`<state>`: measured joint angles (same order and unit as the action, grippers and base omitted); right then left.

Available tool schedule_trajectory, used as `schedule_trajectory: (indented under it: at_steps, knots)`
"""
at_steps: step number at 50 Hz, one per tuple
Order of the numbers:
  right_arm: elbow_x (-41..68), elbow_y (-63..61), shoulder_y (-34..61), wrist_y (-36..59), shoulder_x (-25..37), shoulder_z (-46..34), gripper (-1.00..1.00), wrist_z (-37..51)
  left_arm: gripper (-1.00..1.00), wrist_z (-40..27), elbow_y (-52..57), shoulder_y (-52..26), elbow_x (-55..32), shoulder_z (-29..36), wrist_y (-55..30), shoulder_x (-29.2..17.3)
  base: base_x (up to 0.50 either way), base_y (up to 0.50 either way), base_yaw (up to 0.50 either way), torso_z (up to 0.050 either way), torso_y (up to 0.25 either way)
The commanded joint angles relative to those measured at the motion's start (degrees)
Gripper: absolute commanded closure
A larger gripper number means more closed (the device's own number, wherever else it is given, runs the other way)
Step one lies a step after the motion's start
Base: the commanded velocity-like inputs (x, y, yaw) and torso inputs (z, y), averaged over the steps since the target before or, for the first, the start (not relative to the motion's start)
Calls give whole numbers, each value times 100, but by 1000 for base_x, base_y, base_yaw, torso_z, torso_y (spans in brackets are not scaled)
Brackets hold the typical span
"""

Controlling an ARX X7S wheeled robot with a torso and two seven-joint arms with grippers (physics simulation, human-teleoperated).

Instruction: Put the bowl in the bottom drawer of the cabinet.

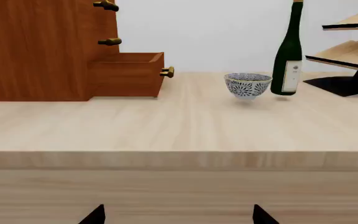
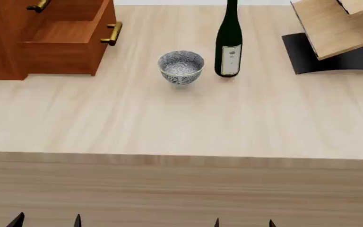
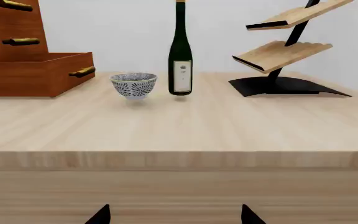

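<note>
Your bowl point(image 2: 181, 67) sits upright on the wooden tabletop point(image 2: 181, 118), toward the far edge, about in the middle. Nothing is holding it. A tall green wine bottle point(image 2: 229, 40) stands just beside it, on the side away from the cabinet point(image 2: 2, 42). The cabinet stands at the far left corner, and its bottom drawer point(image 2: 64, 45) is already pulled out, with its brass handle point(image 2: 113, 33) facing the bowl. The drawer looks empty from above. Your left gripper point(image 2: 46, 221) and right gripper point(image 2: 244, 223) both wait low, off the near edge of the tabletop. On each one the two dark tips stand apart, so both are spread wide with nothing between them. You need to go and get the bowl first. I think the left arm is the better pick, since the drawer is on that side. Come at the bowl from the cabinet side or from above, so you do not bump the bottle. Pinch the thin rim gently and lift straight up. The wooden rack point(image 2: 332, 26) at the far right corner is well apart and out of your way.
</note>
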<state>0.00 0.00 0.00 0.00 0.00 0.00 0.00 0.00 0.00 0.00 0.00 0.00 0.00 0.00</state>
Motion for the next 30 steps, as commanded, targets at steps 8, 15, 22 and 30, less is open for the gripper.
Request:
schedule_trajectory:
  at_steps: [8, 15, 22, 30]
  knots:
    - [-111, -352, -287, -147, 149, -429, -100, 411, -100, -356, 151, -141, -254, 87, -182, -203, 0, 0, 0, 0, 0]
    - [-178, -475, -551, -114, 214, -405, -100, 885, -100, -442, 504, 159, -401, 197, -209, -269, 0, 0, 0, 0, 0]
    - [-264, -398, -784, -522, 337, -377, -100, 1202, -100, -382, 504, 73, -259, 537, 98, -360, 0, 0, 0, 0, 0]
    - [-365, -702, -974, -322, 448, -450, -100, 1354, -100, -526, 539, 100, -362, 596, 204, -363, 0, 0, 0, 26, 0]
